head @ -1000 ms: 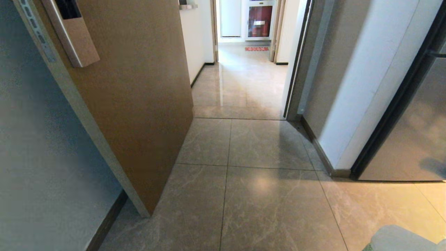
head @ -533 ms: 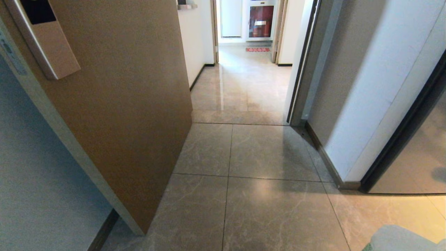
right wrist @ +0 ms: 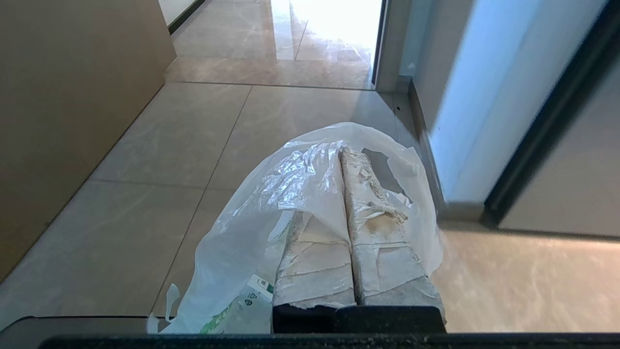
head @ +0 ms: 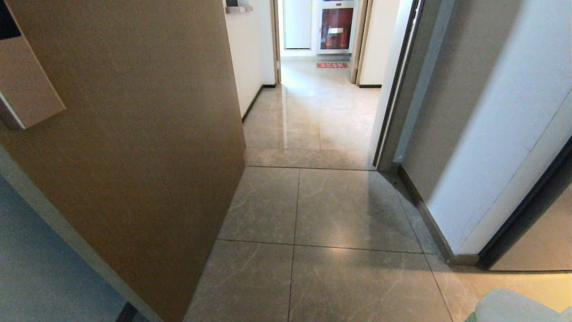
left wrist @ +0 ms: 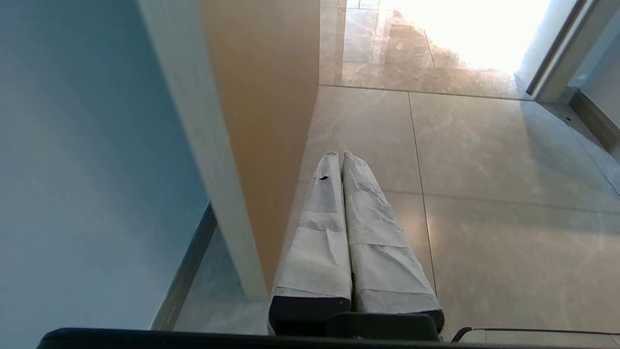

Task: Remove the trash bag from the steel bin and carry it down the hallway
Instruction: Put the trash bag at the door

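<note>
Bag [right wrist: 310,203] draped over the clamped right gripper [right wrist: 341,152] rides clear of the floor [head: 339,205], left gripper [left wrist: 339,156] shut, empty, toward the hallway [head: 313,107].

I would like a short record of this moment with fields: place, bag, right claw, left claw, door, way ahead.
place: hallway of glossy tiles, white walls
bag: trash bag, white crinkly plastic, draped over the right claw's fingers; green-and-white packaging shows inside
right claw: right claw shut on the trash bag, above the floor
left claw: left claw shut, holding nothing, beside the brown door
door: brown door on the left, standing open
way ahead: open doorway, lit corridor beyond; red cabinet at far end
steel bin: not in view
</note>
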